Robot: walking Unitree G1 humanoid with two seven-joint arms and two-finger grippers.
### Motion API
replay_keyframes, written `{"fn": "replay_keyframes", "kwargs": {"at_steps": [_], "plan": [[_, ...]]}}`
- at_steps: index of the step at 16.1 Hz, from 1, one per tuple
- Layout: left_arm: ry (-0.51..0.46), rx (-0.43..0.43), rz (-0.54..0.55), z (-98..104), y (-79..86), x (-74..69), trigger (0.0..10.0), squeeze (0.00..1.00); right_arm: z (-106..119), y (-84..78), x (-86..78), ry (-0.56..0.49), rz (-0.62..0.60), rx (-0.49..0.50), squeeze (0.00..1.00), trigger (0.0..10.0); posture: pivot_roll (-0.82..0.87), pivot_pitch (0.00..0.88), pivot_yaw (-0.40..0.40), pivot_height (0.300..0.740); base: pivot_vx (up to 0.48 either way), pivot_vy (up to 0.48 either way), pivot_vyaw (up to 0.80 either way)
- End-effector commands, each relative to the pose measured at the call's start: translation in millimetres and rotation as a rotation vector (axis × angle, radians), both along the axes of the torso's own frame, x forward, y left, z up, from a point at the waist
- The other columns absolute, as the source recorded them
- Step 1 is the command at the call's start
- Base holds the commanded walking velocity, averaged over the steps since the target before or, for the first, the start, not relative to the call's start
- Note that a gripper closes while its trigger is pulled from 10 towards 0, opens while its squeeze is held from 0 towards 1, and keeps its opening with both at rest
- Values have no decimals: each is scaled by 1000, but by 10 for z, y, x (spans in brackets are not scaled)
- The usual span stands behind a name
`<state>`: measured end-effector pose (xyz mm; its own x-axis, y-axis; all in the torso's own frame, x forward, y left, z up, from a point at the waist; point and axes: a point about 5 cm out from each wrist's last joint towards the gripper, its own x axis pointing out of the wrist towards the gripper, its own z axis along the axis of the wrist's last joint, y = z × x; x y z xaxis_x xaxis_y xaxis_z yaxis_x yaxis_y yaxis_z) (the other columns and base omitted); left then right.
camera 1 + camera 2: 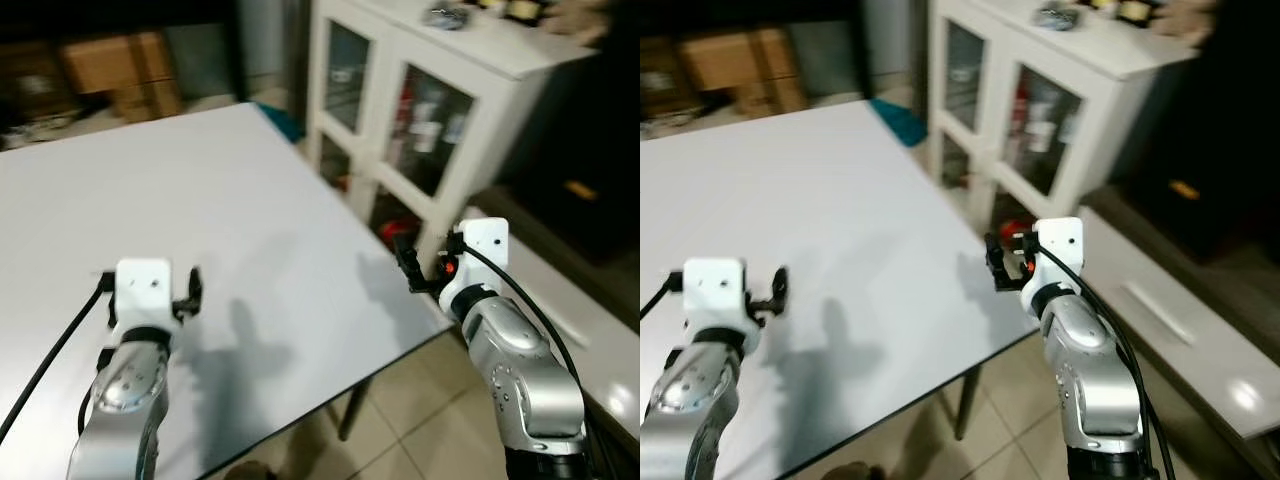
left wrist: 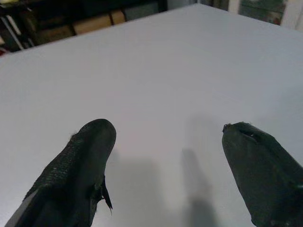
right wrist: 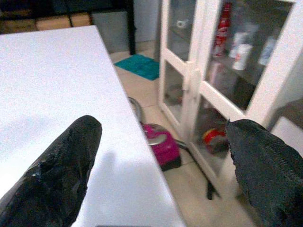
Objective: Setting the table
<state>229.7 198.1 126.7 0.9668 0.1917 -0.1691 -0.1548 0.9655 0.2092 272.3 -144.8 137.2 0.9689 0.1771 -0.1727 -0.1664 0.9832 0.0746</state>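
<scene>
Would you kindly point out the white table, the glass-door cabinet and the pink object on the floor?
White table (image 1: pixel 200 190), left eye view, on its bare top.
Glass-door cabinet (image 1: pixel 395 45), left eye view, on its white frame between the doors.
Pink object (image 3: pixel 161 147), right wrist view, on its body beside the table edge.

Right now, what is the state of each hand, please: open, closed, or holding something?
Left hand: open, holding nothing, above the white table.
Right hand: open, holding nothing, at the table's edge near the white cabinet.
</scene>
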Motion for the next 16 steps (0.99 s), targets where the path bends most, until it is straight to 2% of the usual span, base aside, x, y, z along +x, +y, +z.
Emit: {"fn": "replay_keyframes", "kwargs": {"at_steps": [1, 2, 3, 4, 5, 6, 7, 9, 12, 13, 14, 16], "plan": [[-33, 22, 0, 83, 2, 17, 10000, 1000, 63, -53, 22, -35, -15, 5, 1000, 10000, 70, 0, -34, 740, 0, 0, 800], [-46, 5, -10, 127, -9, 47, 10000, 1000, 71, -50, 24, -50, -8, -27, 1000, 10000, 70, 0, -24, 740, 0, 0, 800], [-62, 22, -12, 184, -6, 117, 10000, 1000, 82, -29, -10, -71, 8, -66, 1000, 10000, 64, 0, -4, 740, 0, 0, 800], [-72, 32, -25, 202, -12, 135, 10000, 1000, 84, -30, -22, -82, 6, -76, 1000, 10000, 61, 0, 3, 740, 0, 0, 800], [-79, 25, -83, 224, -44, 166, 10000, 1000, 79, -37, -54, -92, 1, -88, 1000, 10000, 55, 0, 13, 740, 0, 0, 800], [-84, 27, -82, 231, -45, 174, 10000, 1000, 81, -42, -71, -93, -1, -74, 1000, 10000, 52, 0, 17, 740, 0, 0, 800], [-92, 13, -78, 241, -43, 188, 10000, 0, 86, -63, -91, -101, -17, -73, 1000, 10000, 46, 0, 31, 740, 0, 0, 800], [-92, 38, -85, 252, -61, 208, 10000, 0, 54, -101, -132, -93, -43, -38, 1000, 10000, 44, 0, 46, 740, 0, 0, 800], [-141, 66, -106, 293, -120, 280, 10000, 0, 50, -67, -169, -112, -2, 20, 1000, 10000, 43, 0, 47, 740, 0, 0, 800], [-131, 54, -129, 282, -155, 292, 10000, 0, 54, -29, -175, -110, 8, 6, 1000, 10000, 35, 0, 48, 740, 0, 0, 800], [-123, 41, -103, 256, -133, 281, 10000, 0, 46, -12, -151, -84, 6, -54, 1000, 10000, 31, 0, 53, 740, 0, 0, 800], [-91, 38, -67, 162, -81, 224, 10000, 0, 68, -13, -128, -86, -20, -58, 1000, 10000, 32, 0, 49, 740, 0, 0, 800]]}}
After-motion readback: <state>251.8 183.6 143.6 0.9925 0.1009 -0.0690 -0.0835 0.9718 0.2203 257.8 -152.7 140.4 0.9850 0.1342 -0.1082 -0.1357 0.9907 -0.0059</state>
